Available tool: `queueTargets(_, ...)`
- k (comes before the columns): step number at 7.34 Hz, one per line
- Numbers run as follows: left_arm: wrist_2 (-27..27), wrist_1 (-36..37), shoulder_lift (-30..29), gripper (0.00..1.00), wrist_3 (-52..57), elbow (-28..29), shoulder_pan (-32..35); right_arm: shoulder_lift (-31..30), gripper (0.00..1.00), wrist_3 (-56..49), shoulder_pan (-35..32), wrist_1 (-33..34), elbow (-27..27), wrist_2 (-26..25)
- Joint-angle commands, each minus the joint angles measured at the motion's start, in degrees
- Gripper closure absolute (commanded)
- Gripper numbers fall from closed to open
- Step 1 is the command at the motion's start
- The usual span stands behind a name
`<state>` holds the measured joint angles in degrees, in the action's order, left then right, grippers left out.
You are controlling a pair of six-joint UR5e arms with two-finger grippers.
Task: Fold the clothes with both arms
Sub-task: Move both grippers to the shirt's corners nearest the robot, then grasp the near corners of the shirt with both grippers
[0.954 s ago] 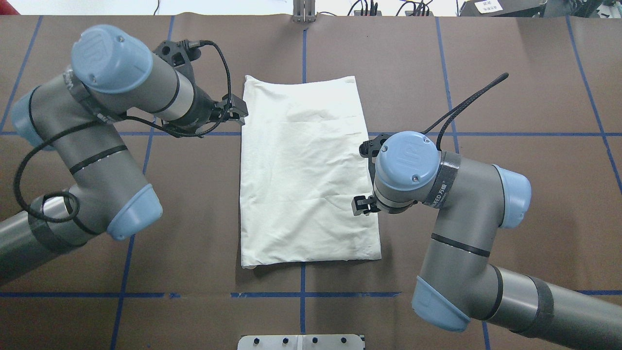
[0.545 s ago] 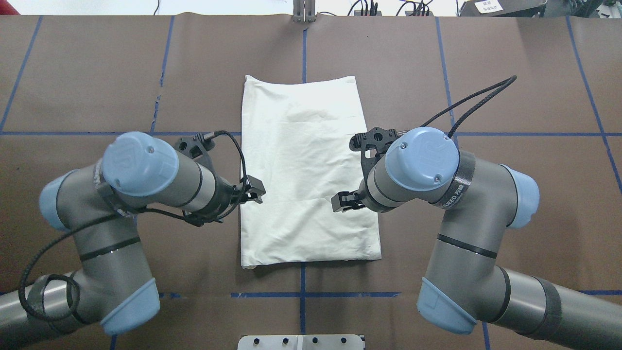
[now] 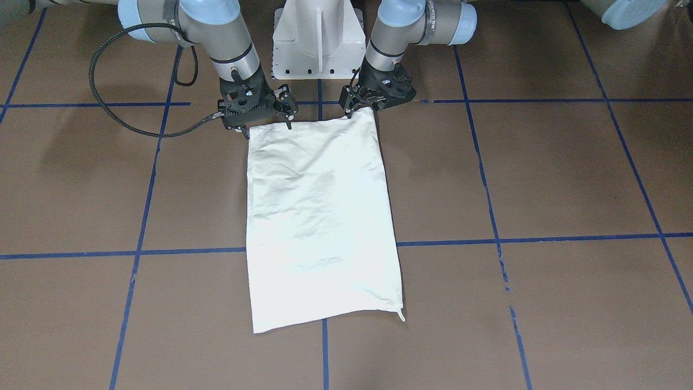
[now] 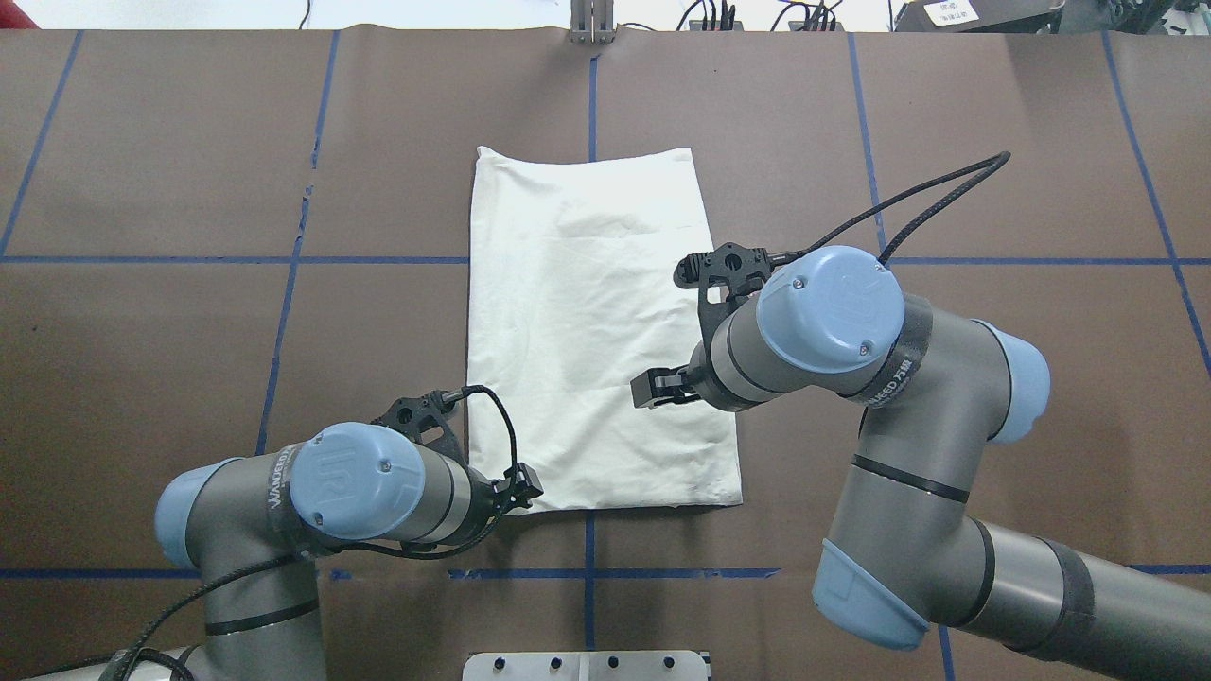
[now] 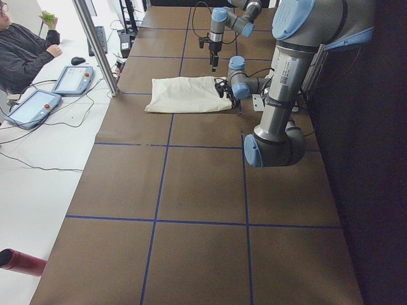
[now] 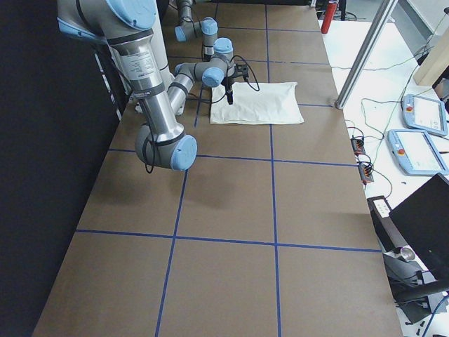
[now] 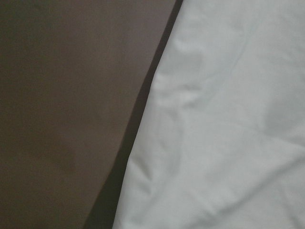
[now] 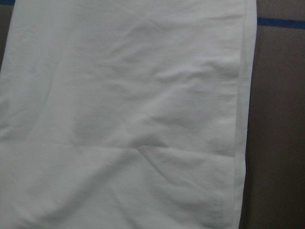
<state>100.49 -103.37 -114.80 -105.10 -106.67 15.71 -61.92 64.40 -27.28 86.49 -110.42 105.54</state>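
**2 arms at the near end of a folded shirt**

We see 1 cream shirt [image 4: 587,312] lying flat in the middle of the brown counter [image 4: 946,142]. It is folded into a long shape, plain side up, with a few soft wrinkles.

The left gripper [image 4: 523,492] is down low at the shirt's near left corner, the end by the robot's white base [image 3: 316,38]. Its camera sees the cloth edge and bare counter from very close. Its jaws are still mostly open and starting to close, but we cannot tell if they touch the cloth.

The right gripper [image 4: 653,388] points down over the near right part of the shirt, higher up than the left one. Its jaws look spread apart, with nothing between them. Its camera looks down on the shirt's stitched hem.

Blue tape lines [image 4: 378,259] cut the counter into squares. Past the far side of the counter, a person [image 5: 25,51] in dark sleeves sits by 2 flat screens [image 5: 73,79].
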Motion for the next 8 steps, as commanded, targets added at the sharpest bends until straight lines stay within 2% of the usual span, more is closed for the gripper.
queueTargets(1,-0.21,0.09,0.01,0.28,-0.01,0.15,0.63,0.13,0.00,0.02,-0.06,-0.09,0.12,-0.08)
queueTargets(4,-0.21,0.09,0.01,0.32,-0.01,0.41,1.60,0.13,0.00,0.02,-0.06,-0.09,0.29,-0.16)
queueTargets(5,-0.21,0.09,0.10,0.38,0.07,0.42,1.60,0.04,0.00,0.02,-0.06,-0.09,0.29,-0.16)
queueTargets(7,-0.21,0.36,0.45,0.83,0.07,0.50,1.51,0.04,0.00,0.11,-0.06,-0.09,0.29,-0.16)
queueTargets(8,-0.30,0.36,0.71,1.00,0.16,0.33,1.43,0.13,0.00,0.11,-0.06,-0.09,0.29,-0.16)
